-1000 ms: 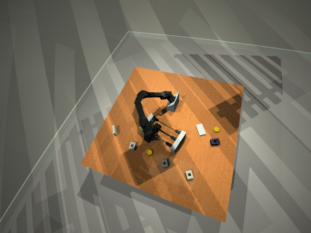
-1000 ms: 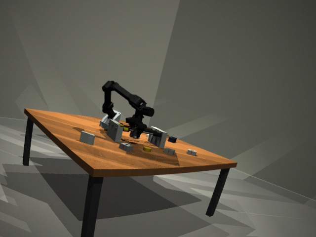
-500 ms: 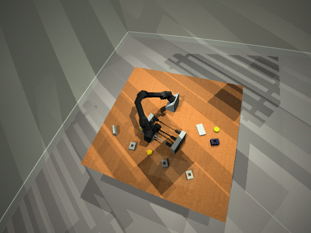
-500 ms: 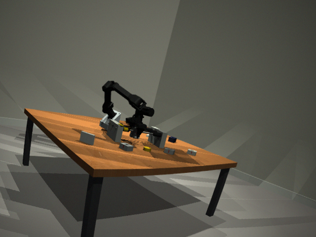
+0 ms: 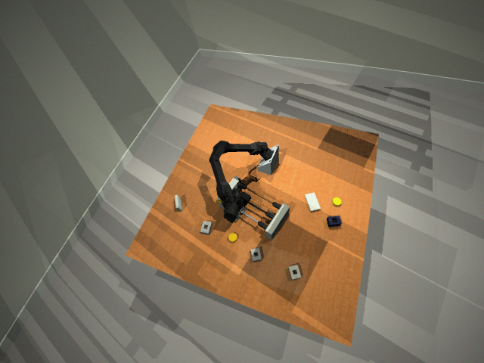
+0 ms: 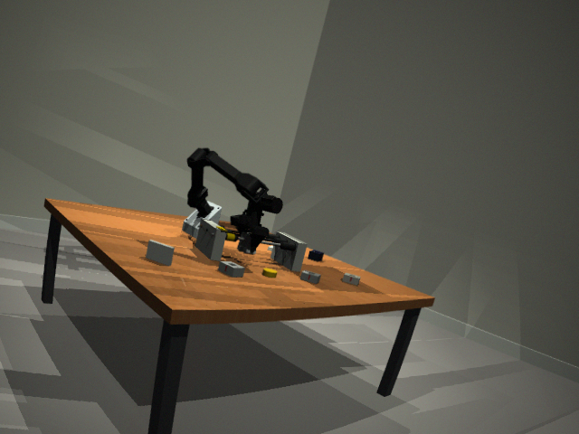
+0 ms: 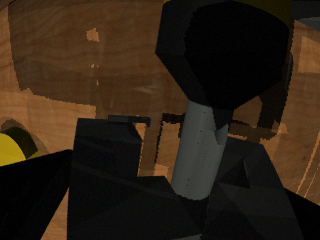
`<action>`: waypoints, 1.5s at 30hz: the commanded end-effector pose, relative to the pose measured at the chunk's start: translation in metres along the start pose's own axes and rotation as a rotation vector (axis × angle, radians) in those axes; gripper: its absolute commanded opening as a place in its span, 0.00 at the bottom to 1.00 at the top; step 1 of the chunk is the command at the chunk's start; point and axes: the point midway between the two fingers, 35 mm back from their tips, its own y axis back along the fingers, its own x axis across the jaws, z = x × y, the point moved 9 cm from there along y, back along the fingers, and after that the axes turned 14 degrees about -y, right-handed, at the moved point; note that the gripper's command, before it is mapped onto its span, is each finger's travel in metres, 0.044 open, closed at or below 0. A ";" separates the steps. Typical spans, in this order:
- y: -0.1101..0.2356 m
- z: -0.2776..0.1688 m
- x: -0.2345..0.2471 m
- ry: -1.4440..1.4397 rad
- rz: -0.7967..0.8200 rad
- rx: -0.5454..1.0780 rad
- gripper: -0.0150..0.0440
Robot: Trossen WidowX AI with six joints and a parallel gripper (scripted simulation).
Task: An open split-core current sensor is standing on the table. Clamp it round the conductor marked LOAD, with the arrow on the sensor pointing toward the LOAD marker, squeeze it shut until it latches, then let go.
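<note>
Three conductors (image 5: pixel 259 209) run between two grey end blocks (image 5: pixel 234 182) (image 5: pixel 277 220) (image 6: pixel 210 238) (image 6: pixel 289 252). My gripper (image 5: pixel 234 212) (image 6: pixel 246 245) hangs low over them, open, with a conductor between the fingers. In the wrist view a grey conductor (image 7: pixel 196 154) with a yellow and black sleeve (image 7: pixel 227 27) passes through a dark two-part block (image 7: pixel 134 194), which looks like the sensor, sitting round it between my spread fingers. I cannot tell whether it is latched, and I can read no arrow or LOAD label. A small dark blue block (image 5: pixel 334 218) (image 6: pixel 315 255) stands apart to the right.
On the wooden table (image 5: pixel 312 293) (image 6: pixel 117 224) lie three small grey boxes (image 5: pixel 206 227) (image 5: pixel 255 254) (image 5: pixel 295 271), two yellow discs (image 5: pixel 233 237) (image 5: pixel 336 201), a white plate (image 5: pixel 312 202) and a grey block (image 5: pixel 178 202) (image 6: pixel 159 252). The arm's grey base (image 5: pixel 269 162) stands behind the conductors.
</note>
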 end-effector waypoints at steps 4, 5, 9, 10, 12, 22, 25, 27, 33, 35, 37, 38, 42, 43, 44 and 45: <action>-0.006 0.001 0.002 -0.005 -0.005 -0.006 1.00; -0.006 0.001 0.002 -0.005 -0.005 -0.006 1.00; -0.006 0.001 0.002 -0.005 -0.005 -0.006 1.00; -0.006 0.001 0.002 -0.005 -0.005 -0.006 1.00; -0.006 0.001 0.002 -0.005 -0.005 -0.006 1.00; -0.006 0.001 0.002 -0.005 -0.005 -0.006 1.00; -0.006 0.001 0.002 -0.005 -0.005 -0.006 1.00; -0.006 0.001 0.002 -0.005 -0.005 -0.006 1.00; -0.006 0.001 0.002 -0.005 -0.005 -0.006 1.00; -0.006 0.001 0.002 -0.005 -0.005 -0.006 1.00; -0.006 0.001 0.002 -0.005 -0.005 -0.006 1.00; -0.006 0.001 0.002 -0.005 -0.005 -0.006 1.00; -0.006 0.001 0.002 -0.005 -0.005 -0.006 1.00; -0.006 0.001 0.002 -0.005 -0.005 -0.006 1.00; -0.006 0.001 0.002 -0.005 -0.005 -0.006 1.00; 0.000 0.000 0.000 0.000 0.000 0.000 0.99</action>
